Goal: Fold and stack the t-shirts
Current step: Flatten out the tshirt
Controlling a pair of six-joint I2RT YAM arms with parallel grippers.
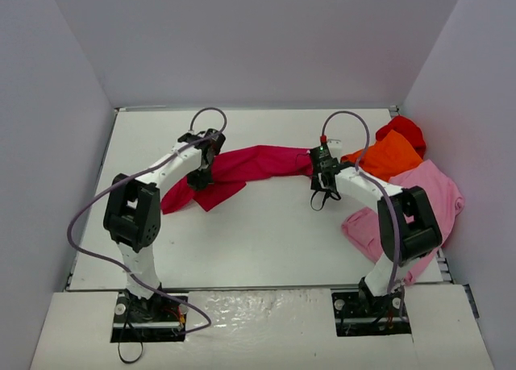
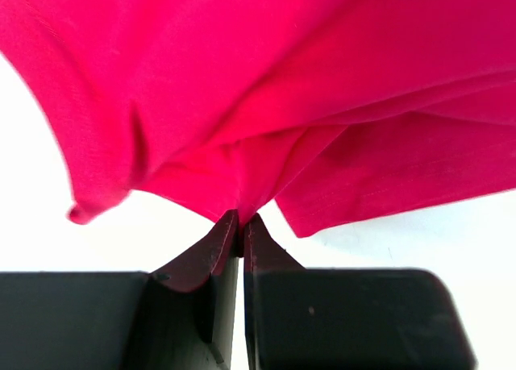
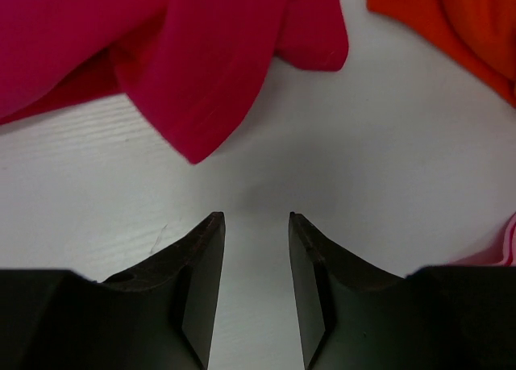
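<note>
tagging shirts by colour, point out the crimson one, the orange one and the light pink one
crimson t-shirt (image 1: 258, 162), top external view, middle of the stretched-out cloth
orange t-shirt (image 1: 391, 155), top external view, centre of the bunched cloth
light pink t-shirt (image 1: 438, 190), top external view, upper part, beside the right arm

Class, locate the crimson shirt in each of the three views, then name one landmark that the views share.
Top external: the crimson shirt lies stretched across the middle, left of the orange shirt.
Left wrist: it fills the upper picture, with a fold pinched in the shut left gripper.
Right wrist: it is at upper left, ahead of the open right gripper, untouched.
Shared landmark: the white table, seen in all three.
</note>
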